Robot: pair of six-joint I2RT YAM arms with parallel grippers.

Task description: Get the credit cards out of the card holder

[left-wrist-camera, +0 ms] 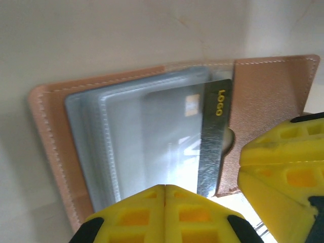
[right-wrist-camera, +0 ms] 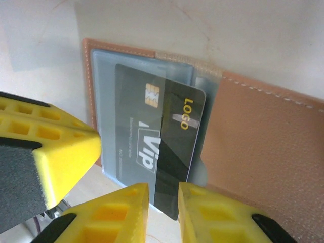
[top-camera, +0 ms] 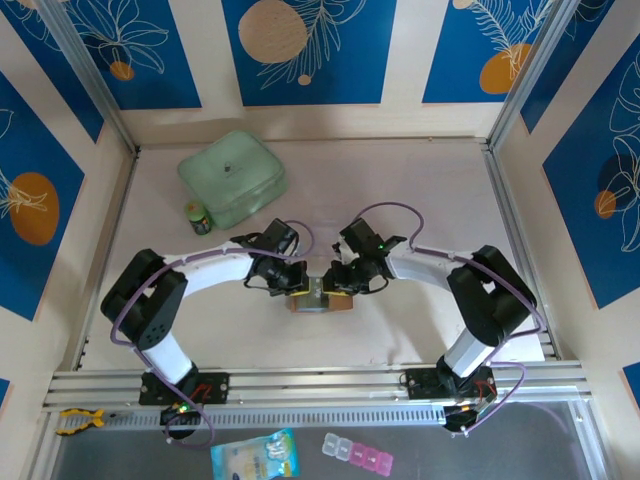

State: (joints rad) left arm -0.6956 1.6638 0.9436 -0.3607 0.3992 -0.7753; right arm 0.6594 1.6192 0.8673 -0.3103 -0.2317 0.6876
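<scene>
Card holder [top-camera: 318, 301] lying open on the table [top-camera: 400, 180], at the centre of the overhead view. A dark credit card [right-wrist-camera: 167, 131] marked LOGO protrudes partway from its grey sleeves [left-wrist-camera: 126, 136]. Left gripper [left-wrist-camera: 164, 197]: jaws closed, pads meeting at the holder's lower edge. Right gripper [right-wrist-camera: 163, 197]: jaws narrowly parted above the card's lower corner; contact cannot be told. Mint-green case [top-camera: 232, 178] sits upper left.

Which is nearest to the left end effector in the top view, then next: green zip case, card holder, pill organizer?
1. card holder, mid-table, right beside the left end effector.
2. green zip case, far left of the table.
3. pill organizer, on the near ledge past the arm bases.
</scene>
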